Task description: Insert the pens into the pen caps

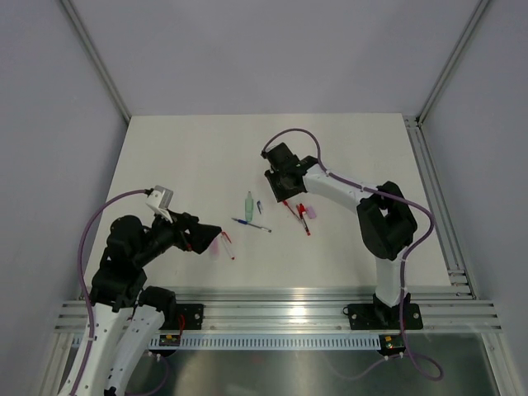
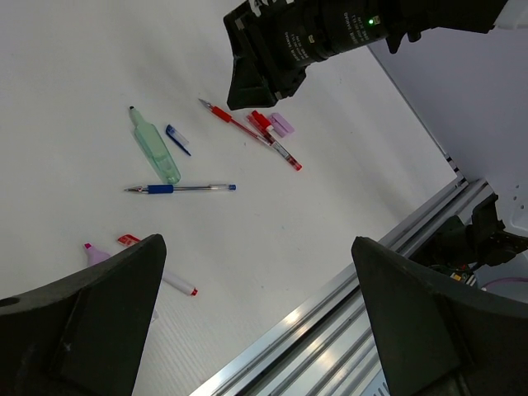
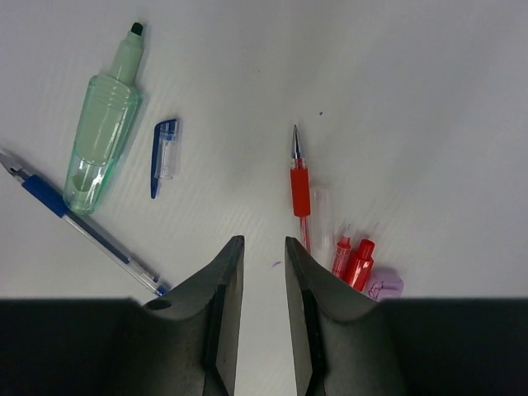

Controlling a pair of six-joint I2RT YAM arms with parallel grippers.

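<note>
My right gripper [image 3: 264, 241] hovers low over the table, its jaws a narrow gap apart with nothing between them. Just right of it lies a slim red pen [image 3: 300, 190], tip pointing away, beside a red cap [image 3: 360, 262] and a pale pink cap [image 3: 384, 285]. To the left are a small blue cap [image 3: 163, 157], a pale green stubby marker [image 3: 103, 140] and a blue pen [image 3: 82, 223]. My left gripper [image 2: 257, 247] is wide open and empty, near a red-tipped pen [image 2: 177, 285] and a pink marker tip [image 2: 95, 252]. From above, the right gripper [image 1: 285, 196] is mid-table and the left gripper [image 1: 216, 233] is lower left.
An aluminium rail [image 1: 280, 313] runs along the table's near edge, and it shows in the left wrist view too [image 2: 346, 330]. The white table [image 1: 206, 157] is bounded by grey walls. The right arm's elbow [image 1: 384, 219] stands right of the pens.
</note>
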